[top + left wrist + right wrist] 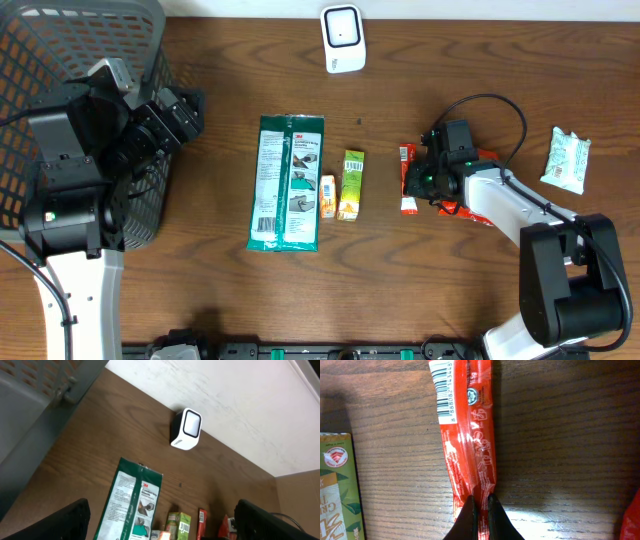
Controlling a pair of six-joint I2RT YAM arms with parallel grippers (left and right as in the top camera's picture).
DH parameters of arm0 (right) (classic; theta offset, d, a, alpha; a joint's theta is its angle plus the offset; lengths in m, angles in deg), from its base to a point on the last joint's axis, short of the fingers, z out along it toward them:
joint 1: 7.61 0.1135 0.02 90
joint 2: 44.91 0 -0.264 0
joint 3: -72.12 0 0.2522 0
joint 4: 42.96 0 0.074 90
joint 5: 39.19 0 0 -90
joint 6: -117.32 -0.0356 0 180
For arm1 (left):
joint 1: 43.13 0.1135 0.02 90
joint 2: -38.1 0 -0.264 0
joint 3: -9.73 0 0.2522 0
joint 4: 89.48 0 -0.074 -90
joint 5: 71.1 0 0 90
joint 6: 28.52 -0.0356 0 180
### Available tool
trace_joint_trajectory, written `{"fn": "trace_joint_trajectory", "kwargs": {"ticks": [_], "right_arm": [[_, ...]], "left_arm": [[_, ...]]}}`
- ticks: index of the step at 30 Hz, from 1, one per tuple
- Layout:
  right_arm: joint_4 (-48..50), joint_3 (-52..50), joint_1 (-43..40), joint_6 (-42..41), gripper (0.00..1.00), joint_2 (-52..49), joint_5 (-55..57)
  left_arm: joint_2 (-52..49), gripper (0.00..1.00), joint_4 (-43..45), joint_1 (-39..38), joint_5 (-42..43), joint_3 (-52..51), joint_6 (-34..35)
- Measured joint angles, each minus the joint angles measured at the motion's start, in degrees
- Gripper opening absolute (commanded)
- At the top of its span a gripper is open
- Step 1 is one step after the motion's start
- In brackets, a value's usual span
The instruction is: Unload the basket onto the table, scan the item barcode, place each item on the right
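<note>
**Me:** Closest to the lens, my right end effector [481, 510] is pinched narrow on the near end of a long red foil wrapper [467, 435]. The two dark fingers almost meet, with only the thin seam between them.

**Asker:** Where does that wrapper lie?

**Me:** Flat on the brown wooden counter [570, 435], stretching away from my fingers. Its black-and-white barcode [442, 387] faces up at the far end. Seen from overhead, the wrapper sits right of the middle, near a slim green tea carton [351, 184].

**Asker:** And the scanner?

**Me:** The small white box scanner [342, 38] stands at the counter's far edge, well apart from the wrapper.

**Asker:** Your other arm?

**Me:** My left end effector [188, 112] hangs wide and holds nothing, beside the dark grey mesh basket [60, 60] on my left. Its camera looks across the counter toward the scanner. Between it and the carton lies a tall green plastic pouch [287, 182], with a little orange box [327, 196] just beside the carton. A white-and-green packet [567, 160] lies alone at the far right.
</note>
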Motion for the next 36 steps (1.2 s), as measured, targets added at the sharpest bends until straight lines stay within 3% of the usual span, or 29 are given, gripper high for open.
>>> {"fn": "trace_joint_trajectory", "kwargs": {"ticks": [17,19,20,24,29,36], "right_arm": [[-4.9,0.4,0.0,10.6,0.01,6.6,1.3],[-5.5,0.4,0.0,12.2,0.36,6.6,1.4],[-5.7,0.4,0.0,13.1,0.41,6.6,1.4],[-6.2,0.4,0.0,14.9,0.41,6.6,1.5],[-4.8,-0.8,0.0,15.8,0.30,6.6,1.5],[-3.1,-2.3,0.0,16.1,0.32,5.6,1.0]], "left_arm": [[0.0,0.93,0.0,0.0,0.0,0.0,0.0],[0.0,0.93,0.0,0.0,0.0,0.0,0.0],[0.0,0.93,0.0,0.0,0.0,0.0,0.0],[0.0,0.93,0.0,0.0,0.0,0.0,0.0],[0.0,0.93,0.0,0.0,0.0,0.0,0.0],[0.0,0.93,0.0,0.0,0.0,0.0,0.0]]}}
